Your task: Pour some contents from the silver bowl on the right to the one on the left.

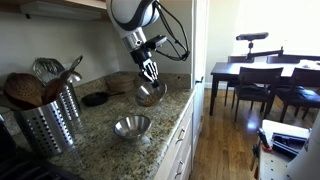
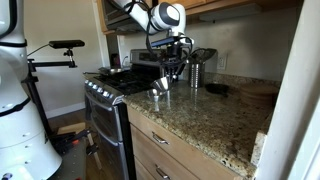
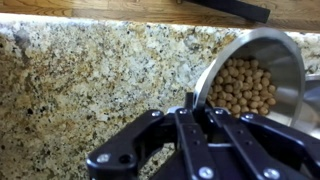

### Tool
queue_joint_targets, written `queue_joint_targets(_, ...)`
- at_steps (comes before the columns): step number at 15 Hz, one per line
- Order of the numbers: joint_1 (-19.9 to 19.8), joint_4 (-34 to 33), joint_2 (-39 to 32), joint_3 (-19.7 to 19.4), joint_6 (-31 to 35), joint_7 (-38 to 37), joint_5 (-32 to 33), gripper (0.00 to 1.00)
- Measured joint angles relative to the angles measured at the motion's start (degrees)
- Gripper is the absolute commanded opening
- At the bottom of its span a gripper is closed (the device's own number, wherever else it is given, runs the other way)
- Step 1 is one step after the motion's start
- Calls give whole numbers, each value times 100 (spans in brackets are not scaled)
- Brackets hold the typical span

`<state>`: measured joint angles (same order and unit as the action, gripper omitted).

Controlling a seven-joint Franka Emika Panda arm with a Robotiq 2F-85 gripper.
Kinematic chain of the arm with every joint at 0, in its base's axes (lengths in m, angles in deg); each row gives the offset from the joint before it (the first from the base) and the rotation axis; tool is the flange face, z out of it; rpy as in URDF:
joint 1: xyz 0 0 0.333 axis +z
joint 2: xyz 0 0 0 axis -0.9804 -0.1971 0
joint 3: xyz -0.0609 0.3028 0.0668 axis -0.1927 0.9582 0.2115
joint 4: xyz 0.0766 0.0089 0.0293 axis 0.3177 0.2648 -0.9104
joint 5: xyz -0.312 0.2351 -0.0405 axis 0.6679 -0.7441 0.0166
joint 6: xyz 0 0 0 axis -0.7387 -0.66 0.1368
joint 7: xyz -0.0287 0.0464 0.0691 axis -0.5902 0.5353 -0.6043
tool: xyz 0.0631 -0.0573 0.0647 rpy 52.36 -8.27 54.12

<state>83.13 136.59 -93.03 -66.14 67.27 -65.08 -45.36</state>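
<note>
Holding the held bowl (image 1: 150,95) clear of the granite counter (image 1: 95,140); gripper (image 1: 150,72) comes in from above, jaws pinching the bowl's rim; the bowl is tilted, mouth tipped down and to the left.
Wrist view: gripper (image 3: 192,103) meets the rim at the near edge of the held bowl (image 3: 270,55); fingers (image 3: 183,122) converge there; gap between them hidden by the linkage, but the grip reads as clamped on the rim.
Contents (image 3: 240,88): small round tan balls, piled against the low side of the bowl, all inside; none seen on the counter (image 3: 90,90).
Counter bowl (image 1: 132,126) sits upright, nearer the camera and slightly left of the held one, apart from it; can't tell what's in it, inside just reads shiny.
Utensil holder (image 1: 50,118) with wooden spoons at near left; dark dish (image 1: 96,99) left of the held bowl, against the far wall.
Dining table (image 1: 262,70) and chairs far right, across the wood floor.
Opposite angle: gripper (image 2: 172,68) over the counter (image 2: 215,115), stove (image 2: 105,100) to the left, utensil holder (image 2: 197,68) just right; bowls too small there to separate.
</note>
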Motion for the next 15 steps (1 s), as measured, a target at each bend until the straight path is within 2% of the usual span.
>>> queue_joint_targets(15, 279, -139, 58, 177, -478, -25, 597, 7)
